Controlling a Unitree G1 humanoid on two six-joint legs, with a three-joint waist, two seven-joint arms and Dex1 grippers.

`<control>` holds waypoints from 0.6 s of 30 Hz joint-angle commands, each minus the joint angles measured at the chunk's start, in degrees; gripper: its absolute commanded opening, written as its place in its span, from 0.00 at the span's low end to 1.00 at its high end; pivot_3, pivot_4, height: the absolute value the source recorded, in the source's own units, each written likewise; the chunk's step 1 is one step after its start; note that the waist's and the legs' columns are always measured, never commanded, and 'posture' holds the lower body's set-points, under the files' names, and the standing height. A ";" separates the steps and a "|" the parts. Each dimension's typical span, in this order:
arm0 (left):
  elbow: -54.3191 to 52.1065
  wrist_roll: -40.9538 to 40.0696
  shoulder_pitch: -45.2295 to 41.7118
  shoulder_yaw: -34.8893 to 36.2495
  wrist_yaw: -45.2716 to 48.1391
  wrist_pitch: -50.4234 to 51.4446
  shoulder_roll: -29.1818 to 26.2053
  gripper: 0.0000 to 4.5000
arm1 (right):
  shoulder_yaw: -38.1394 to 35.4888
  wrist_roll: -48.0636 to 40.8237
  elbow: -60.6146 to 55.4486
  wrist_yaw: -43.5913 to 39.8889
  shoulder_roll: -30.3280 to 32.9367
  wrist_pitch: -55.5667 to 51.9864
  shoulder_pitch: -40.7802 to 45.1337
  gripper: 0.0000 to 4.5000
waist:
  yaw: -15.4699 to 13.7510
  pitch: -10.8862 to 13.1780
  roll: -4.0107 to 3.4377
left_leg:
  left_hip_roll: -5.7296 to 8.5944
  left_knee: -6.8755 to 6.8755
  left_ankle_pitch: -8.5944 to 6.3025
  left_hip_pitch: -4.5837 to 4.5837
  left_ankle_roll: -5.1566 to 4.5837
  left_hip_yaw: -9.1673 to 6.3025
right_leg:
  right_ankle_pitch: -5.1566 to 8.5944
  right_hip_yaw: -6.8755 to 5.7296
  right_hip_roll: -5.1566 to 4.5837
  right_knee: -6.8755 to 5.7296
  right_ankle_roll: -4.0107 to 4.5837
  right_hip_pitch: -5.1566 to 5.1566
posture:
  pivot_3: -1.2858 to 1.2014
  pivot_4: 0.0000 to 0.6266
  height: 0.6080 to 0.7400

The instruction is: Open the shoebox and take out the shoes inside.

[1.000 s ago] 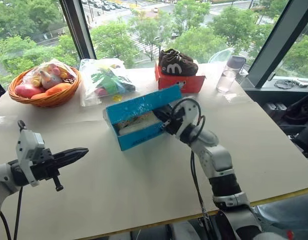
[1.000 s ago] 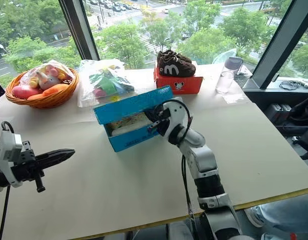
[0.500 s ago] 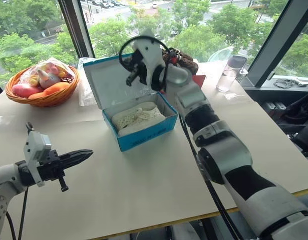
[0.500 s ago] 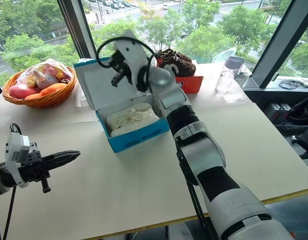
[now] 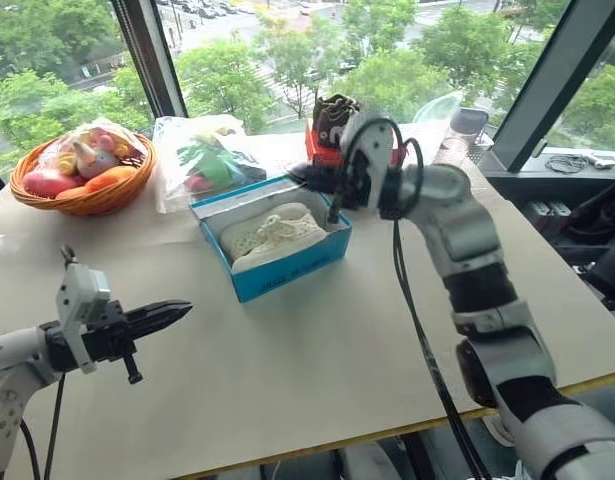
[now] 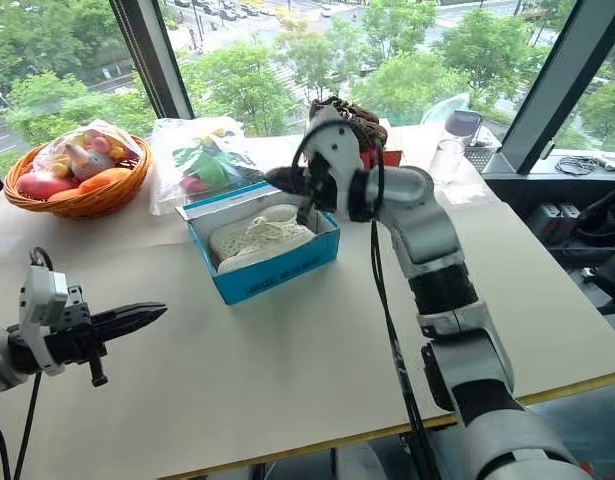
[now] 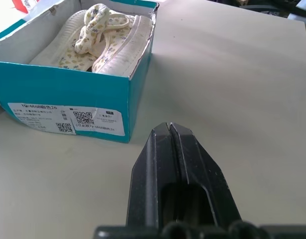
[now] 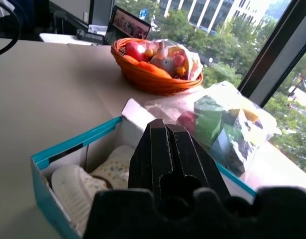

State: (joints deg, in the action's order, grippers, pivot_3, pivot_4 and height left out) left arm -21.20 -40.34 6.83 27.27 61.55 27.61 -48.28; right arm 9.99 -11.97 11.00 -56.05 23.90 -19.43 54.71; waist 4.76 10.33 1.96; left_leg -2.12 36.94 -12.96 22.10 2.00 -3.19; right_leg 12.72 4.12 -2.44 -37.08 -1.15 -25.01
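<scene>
Sitting open near the centre of the left eye view, the bright blue rectangular cardboard shoebox (image 5: pixel 277 245) rests on the pale beige desk (image 5: pixel 287 370), its white interior holding the pair of small cream-white floral-patterned children's shoes (image 5: pixel 269 233). Above the box's far right corner hovers the right hand (image 5: pixel 299 176), its two black fingers pressed together and holding nothing. At the lower left of that frame the left hand (image 5: pixel 179 313) hangs over bare desk, well apart from the box, fingers likewise closed and empty. At the upper left stands a woven orange basket (image 5: pixel 82 178) of wrapped toys, beside it a clear plastic bag (image 5: pixel 207 160) of coloured items, and behind the right arm a red-orange box (image 5: pixel 322 150) bearing dark brown sneakers (image 5: pixel 334 110); a clear cup with a grey lid (image 5: pixel 462 130) stands at the upper right. In the left wrist view, the closed black fingers (image 7: pixel 170 149) point toward the near end of the box, which fills the upper left of the frame, with a white printed label (image 7: pixel 68 117) on its blue wall and the shoes lying side by side inside. In the right wrist view, the shut fingers (image 8: pixel 167 144) hang over the box's interior, with the basket and the bag beyond at the top of the frame.
</scene>
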 commanded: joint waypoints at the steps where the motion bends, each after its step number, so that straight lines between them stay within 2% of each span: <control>1: 0.91 0.50 -1.67 -0.64 0.58 -1.41 -0.61 0.01 | 1.63 2.26 -3.41 -2.52 3.26 1.70 -2.08 0.00 | -0.31 0.01 -0.01 | 0.00 0.00 0.00 0.00 0.00 0.00 | 0.02 0.01 0.00 0.00 -0.04 0.00 | 0.52 0.24 1.00; 4: 1.39 0.70 -2.32 -1.32 0.75 -1.61 -0.59 0.00 | 2.03 1.55 -3.79 -2.82 3.00 -1.19 -1.99 0.17 | -0.05 0.02 -0.01 | -0.03 -0.01 0.00 0.01 0.00 0.07 | 0.03 0.04 0.03 -0.02 -0.03 -0.11 | 0.52 0.24 1.00; 7: 1.39 0.88 -2.63 -1.80 0.77 -1.59 -0.32 0.00 | 2.77 0.90 -5.08 -3.43 1.91 -3.01 -0.79 0.40 | 0.18 0.02 -0.01 | -0.05 -0.02 0.00 0.05 0.00 0.07 | -0.06 0.05 0.05 -0.03 0.11 -0.14 | 0.52 0.24 1.00; 8: 1.38 0.88 -2.70 -1.87 0.73 -1.58 -0.28 0.00 | 2.78 0.68 -5.04 -3.41 1.29 -3.48 0.01 0.45 | 0.22 0.02 -0.01 | -0.05 -0.02 0.00 0.05 0.00 0.07 | -0.07 0.06 0.04 -0.03 0.13 -0.14 | 0.52 0.24 1.00; 10: 1.38 1.05 -2.62 -2.06 0.70 -1.76 -0.22 0.00 | 3.02 0.73 -4.41 -3.15 -0.37 -3.96 2.18 0.62 | 0.22 0.02 -0.01 | -0.04 -0.02 0.00 0.06 0.00 0.06 | -0.09 0.06 0.04 -0.03 0.15 -0.14 | 0.52 0.24 1.00; 11: 1.38 1.13 -2.55 -2.14 0.69 -1.84 -0.18 0.00 | 2.79 0.75 -3.28 -2.26 -1.79 -4.32 3.88 0.67 | 0.20 0.02 -0.01 | -0.04 -0.02 0.00 0.06 0.00 0.05 | -0.08 0.05 0.04 -0.03 0.15 -0.14 | 0.52 0.24 1.00; 14: 1.34 1.22 -2.46 -2.35 0.68 -1.90 -0.17 0.00 | 3.45 3.43 2.71 1.38 -6.12 -2.84 9.77 0.94 | 0.44 0.02 -0.02 | -0.05 -0.02 0.00 0.04 0.00 0.04 | -0.08 0.04 0.04 -0.04 0.15 -0.14 | 0.52 0.24 1.00; 15: 1.33 1.18 -2.46 -2.41 0.64 -1.92 -0.21 0.00 | 3.91 4.40 4.68 2.25 -7.11 -2.48 11.12 0.98 | 0.48 0.02 -0.02 | -0.05 -0.02 0.00 0.03 0.00 0.04 | -0.08 0.04 0.05 -0.05 0.15 -0.13 | 0.52 0.24 1.00; 18: 1.19 1.12 -2.45 -2.49 0.60 -2.06 -0.34 0.00 | 6.23 7.65 13.51 3.77 -10.06 -0.92 14.60 0.98 | 0.50 0.00 0.01 | -0.04 -0.02 0.00 0.05 0.00 0.03 | -0.11 0.03 0.04 -0.03 0.19 -0.12 | 0.52 0.24 1.00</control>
State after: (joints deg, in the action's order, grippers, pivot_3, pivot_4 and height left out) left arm -19.29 -39.19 4.67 24.04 61.97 26.45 -48.24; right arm 15.43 -6.13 20.28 -53.65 14.78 -21.88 67.98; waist 5.26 10.34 1.97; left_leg -2.16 36.92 -12.96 22.16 2.00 -3.16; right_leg 12.61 4.15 -2.41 -37.10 -0.96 -25.13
